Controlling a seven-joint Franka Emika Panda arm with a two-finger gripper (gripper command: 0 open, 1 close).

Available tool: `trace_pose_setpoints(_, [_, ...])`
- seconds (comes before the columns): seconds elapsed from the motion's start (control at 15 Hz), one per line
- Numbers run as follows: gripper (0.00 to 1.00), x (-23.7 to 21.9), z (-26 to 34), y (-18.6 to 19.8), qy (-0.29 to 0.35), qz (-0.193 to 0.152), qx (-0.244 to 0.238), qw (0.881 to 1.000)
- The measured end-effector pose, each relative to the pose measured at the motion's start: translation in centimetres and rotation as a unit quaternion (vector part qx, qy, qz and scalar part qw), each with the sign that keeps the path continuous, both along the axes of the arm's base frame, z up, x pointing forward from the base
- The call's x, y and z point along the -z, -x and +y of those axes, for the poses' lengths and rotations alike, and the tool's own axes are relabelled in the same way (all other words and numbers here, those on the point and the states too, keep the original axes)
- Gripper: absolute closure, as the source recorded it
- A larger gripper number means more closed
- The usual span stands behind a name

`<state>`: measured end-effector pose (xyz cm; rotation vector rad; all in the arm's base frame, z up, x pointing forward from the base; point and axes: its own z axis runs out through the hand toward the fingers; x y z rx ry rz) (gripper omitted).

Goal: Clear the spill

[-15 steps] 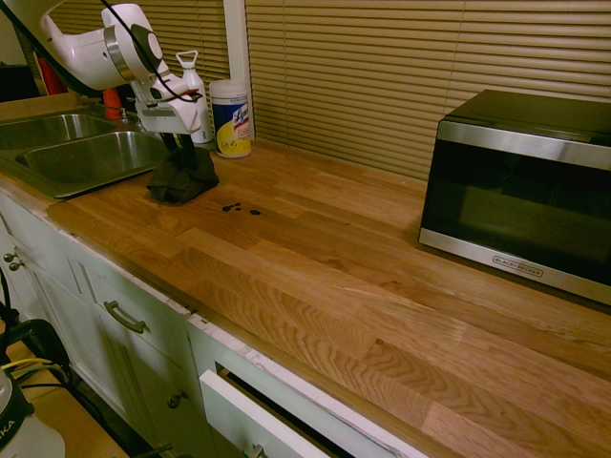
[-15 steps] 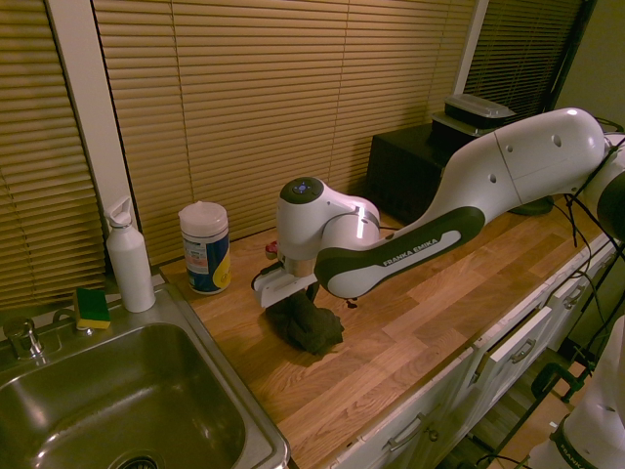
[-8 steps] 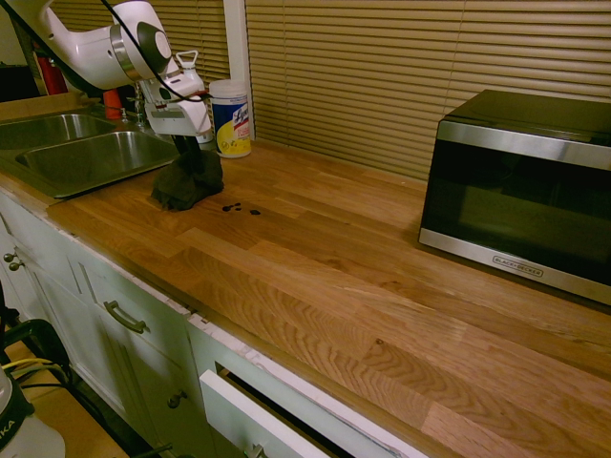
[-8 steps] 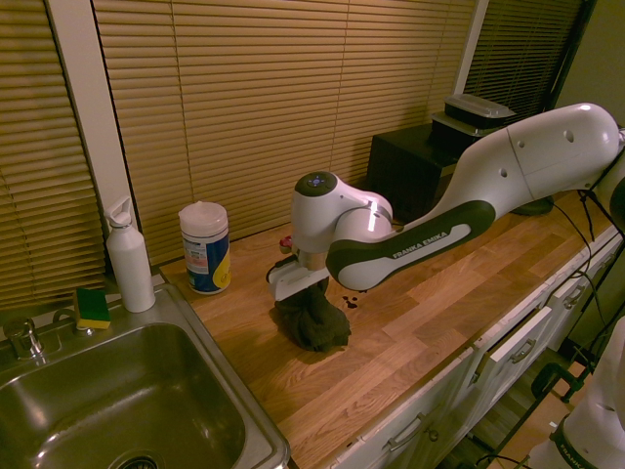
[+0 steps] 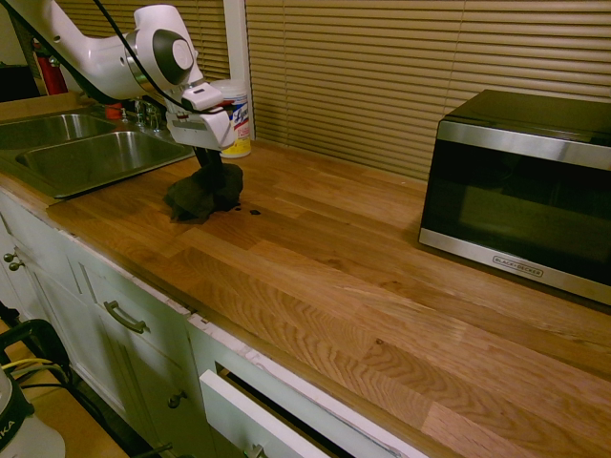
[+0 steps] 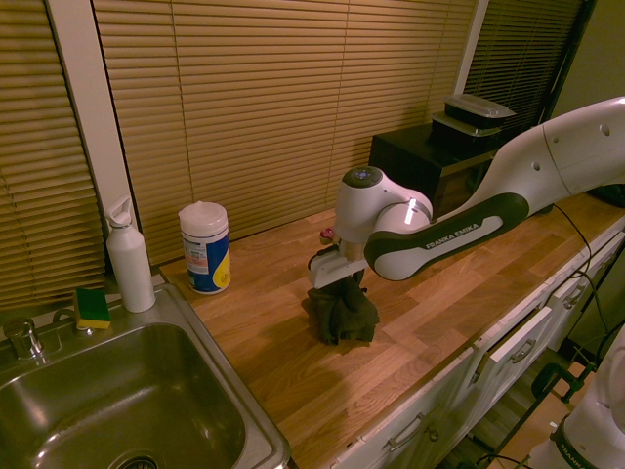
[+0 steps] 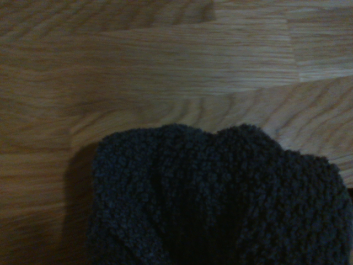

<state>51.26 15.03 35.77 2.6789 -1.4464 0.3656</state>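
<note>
The dark fingers (image 5: 207, 157) of the white robot arm are clamped on a bunched, charcoal-grey fabric rag (image 5: 203, 193). Close up, the rag shows a nubby, looped pile with soft folds and a rounded, uneven edge; it sits low against the light wooden worktop (image 5: 315, 277), whose glossy strips run with wavy grain. Just beside the rag, toward the black-and-steel microwave (image 5: 520, 196), lie small, dark, rounded drops of liquid (image 5: 255, 213), the spill. Behind the rag, near the slatted tan blinds (image 6: 264, 117), stands a cylindrical plastic wipes tub (image 6: 206, 249) with a white lid and a blue-and-yellow label. A smooth white bottle (image 6: 131, 264) and a green-and-yellow sponge (image 6: 93, 309) are at the brushed-metal sink (image 6: 210, 337).
</note>
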Motion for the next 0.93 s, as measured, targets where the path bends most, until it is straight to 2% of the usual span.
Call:
trace_pose_setpoints(0.47, [1.0,0.6,-7.7,-0.1,-0.009,-0.015,0.057,0.998])
trace_pose_setpoints(0.73, [1.0,0.3,-14.3,0.3,-0.012,-0.022,0.098,0.995])
trace_pose_setpoints(0.93, [1.0,-0.4,-16.7,0.5,-0.012,-0.027,0.111,0.993])
